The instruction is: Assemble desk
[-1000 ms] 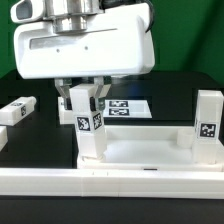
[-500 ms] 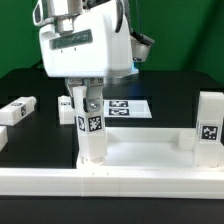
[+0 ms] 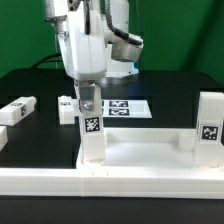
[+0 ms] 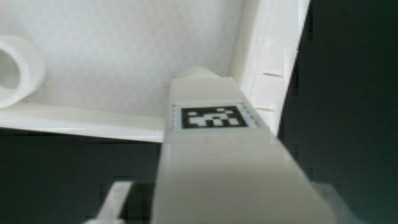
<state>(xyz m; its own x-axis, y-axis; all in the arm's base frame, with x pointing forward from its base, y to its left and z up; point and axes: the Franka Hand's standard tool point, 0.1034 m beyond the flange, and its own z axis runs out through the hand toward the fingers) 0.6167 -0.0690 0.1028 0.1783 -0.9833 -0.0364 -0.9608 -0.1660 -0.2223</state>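
Observation:
The desk slab (image 3: 140,152) lies flat with its rim up. One white tagged leg (image 3: 91,135) stands upright in the slab's corner on the exterior view's left. My gripper (image 3: 88,96) is shut on the top of this leg from above. In the wrist view the same leg (image 4: 222,150) runs down from between my fingers (image 4: 121,200) to the slab (image 4: 125,60), with a round socket (image 4: 15,70) beside it. A second leg (image 3: 208,125) stands upright at the slab's corner on the exterior view's right.
A loose leg (image 3: 18,110) lies on the black table on the exterior view's left. Another leg (image 3: 66,106) lies just behind the held one. The marker board (image 3: 125,107) lies behind the slab. A long white border rail (image 3: 110,182) runs along the front.
My hand has turned about its vertical axis over the leg, and the leg's tag has turned with it. The leg stays in the same corner.

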